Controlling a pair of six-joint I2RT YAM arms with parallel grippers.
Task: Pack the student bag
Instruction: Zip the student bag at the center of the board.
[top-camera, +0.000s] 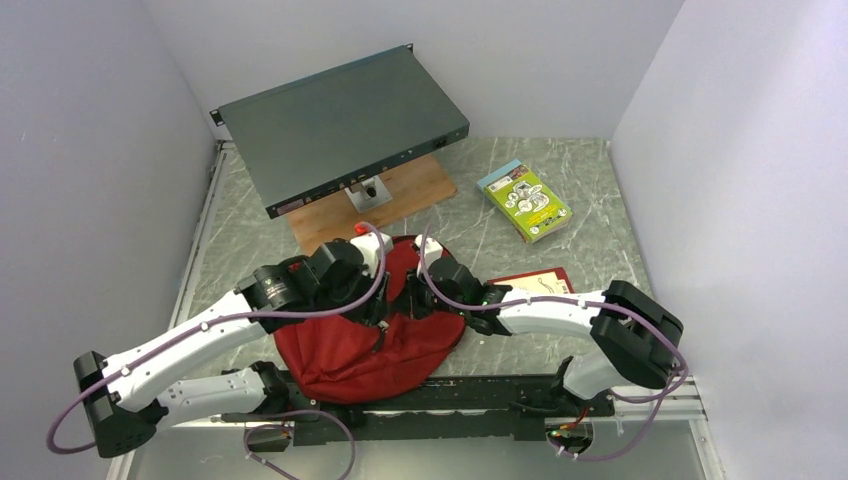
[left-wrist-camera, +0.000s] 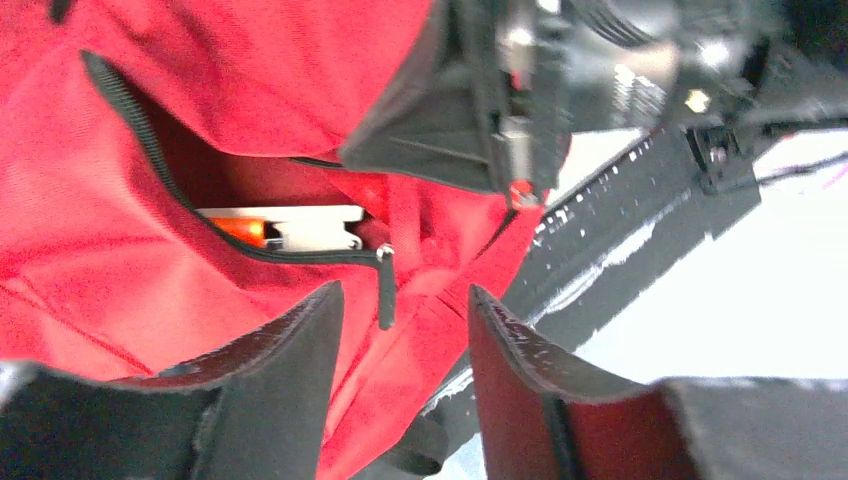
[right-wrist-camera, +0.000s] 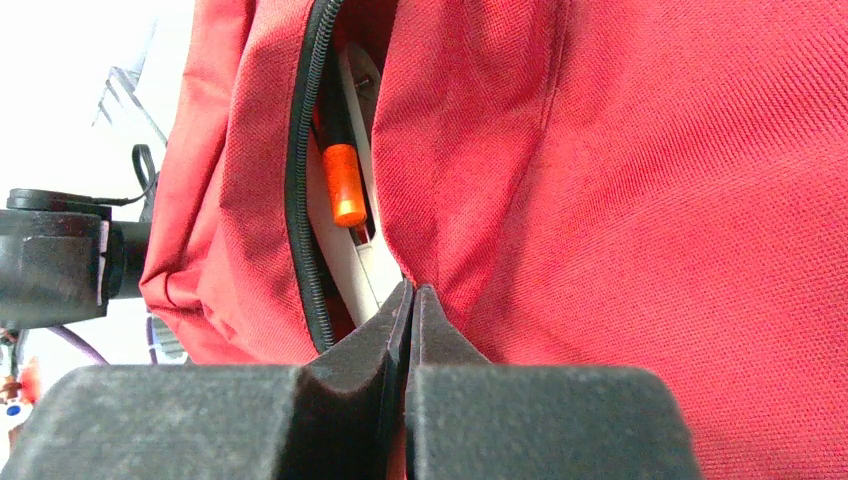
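The student bag (top-camera: 360, 355), dark red with black zippers, lies on the table near the front edge. My left gripper (left-wrist-camera: 403, 290) hovers open over its pocket opening. The black zipper pull (left-wrist-camera: 386, 300) hangs between the fingertips, untouched. Inside the open pocket I see a white flat item (left-wrist-camera: 300, 225) and an orange-and-black screwdriver (right-wrist-camera: 346, 185). My right gripper (right-wrist-camera: 412, 288) is shut, pinching the red fabric at the edge of the bag (right-wrist-camera: 650, 200) beside the zipper (right-wrist-camera: 300, 200). In the top view both grippers, left (top-camera: 385, 305) and right (top-camera: 420, 300), meet over the bag's upper part.
A flat dark-grey rack unit (top-camera: 340, 125) rests tilted on a wooden board (top-camera: 400, 200) at the back. A green book (top-camera: 525, 200) lies at the back right. A red book (top-camera: 535, 283) lies partly under the right arm. White walls enclose three sides.
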